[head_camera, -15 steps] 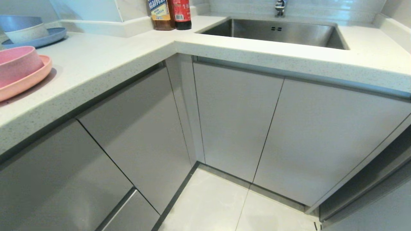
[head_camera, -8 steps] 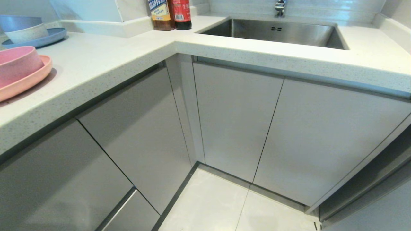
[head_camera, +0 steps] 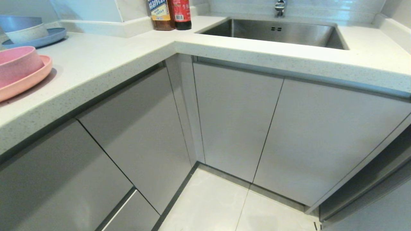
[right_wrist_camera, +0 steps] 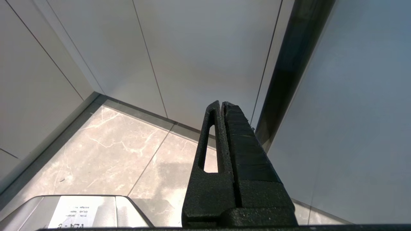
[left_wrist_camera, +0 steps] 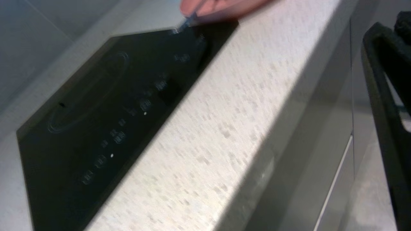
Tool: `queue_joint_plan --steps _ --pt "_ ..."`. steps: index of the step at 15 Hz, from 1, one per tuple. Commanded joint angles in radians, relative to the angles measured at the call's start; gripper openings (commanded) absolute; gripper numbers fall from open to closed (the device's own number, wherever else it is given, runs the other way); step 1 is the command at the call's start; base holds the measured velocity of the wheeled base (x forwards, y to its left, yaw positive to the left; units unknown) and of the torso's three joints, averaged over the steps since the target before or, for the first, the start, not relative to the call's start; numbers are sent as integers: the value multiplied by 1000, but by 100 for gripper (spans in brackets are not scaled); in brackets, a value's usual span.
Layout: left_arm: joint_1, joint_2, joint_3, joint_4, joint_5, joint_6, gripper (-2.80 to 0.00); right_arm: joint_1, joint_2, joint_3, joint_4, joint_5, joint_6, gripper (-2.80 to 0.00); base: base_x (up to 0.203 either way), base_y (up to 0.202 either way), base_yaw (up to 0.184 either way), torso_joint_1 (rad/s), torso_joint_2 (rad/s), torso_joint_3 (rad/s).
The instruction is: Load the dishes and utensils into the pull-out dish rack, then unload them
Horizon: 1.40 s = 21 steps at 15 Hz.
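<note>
The dishes stand at the left end of the speckled counter point(head_camera: 106, 61): a pink bowl point(head_camera: 17, 62) sits in a pink plate point(head_camera: 29, 80). The left wrist view looks along the counter edge and catches the pink plate point(left_wrist_camera: 224, 8) at the far end, with a slim blurred grey thing point(left_wrist_camera: 188, 22) at its rim that I cannot identify. The chopsticks and the pull-out dish rack are out of view; all cabinet fronts point(head_camera: 234, 118) are closed. Neither arm shows in the head view. My right gripper point(right_wrist_camera: 221, 104) hangs shut and empty over the floor point(right_wrist_camera: 112, 150).
A black cooktop point(left_wrist_camera: 96, 106) is set into the counter beside the pink plate. A blue plate point(head_camera: 48, 37) with stacked bowls stands at the back left, two bottles point(head_camera: 170, 14) in the corner, and a steel sink point(head_camera: 276, 32) to the right. A black part point(left_wrist_camera: 385, 112) crosses the left wrist view's edge.
</note>
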Motion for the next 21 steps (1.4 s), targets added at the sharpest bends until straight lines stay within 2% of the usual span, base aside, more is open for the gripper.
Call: queue_joint_plan --steps 1,5,12,15,19,21 --pt "12 -69 95 -15 -4 1 -280 1 0 2 0 0 0 -280 0 0 0 0 0 0" --pt "29 -152 268 -111 -22 0 -280 0 0 2 0 0 0 -280 0 0 0 0 0 0" --pt "31 -280 441 -131 -84 -13 -280 0 0 2 0 0 0 -280 0 0 0 0 0 0" --pt "30 -282 507 -213 -89 -47 -280 1 0 2 0 0 0 -280 0 0 0 0 0 0" --pt "30 -282 687 -365 -92 -50 -280 1 0 2 0 0 0 -280 0 0 0 0 0 0" --pt "30 -282 781 -439 -122 -48 -280 1 0 2 0 0 0 -280 0 0 0 0 0 0"
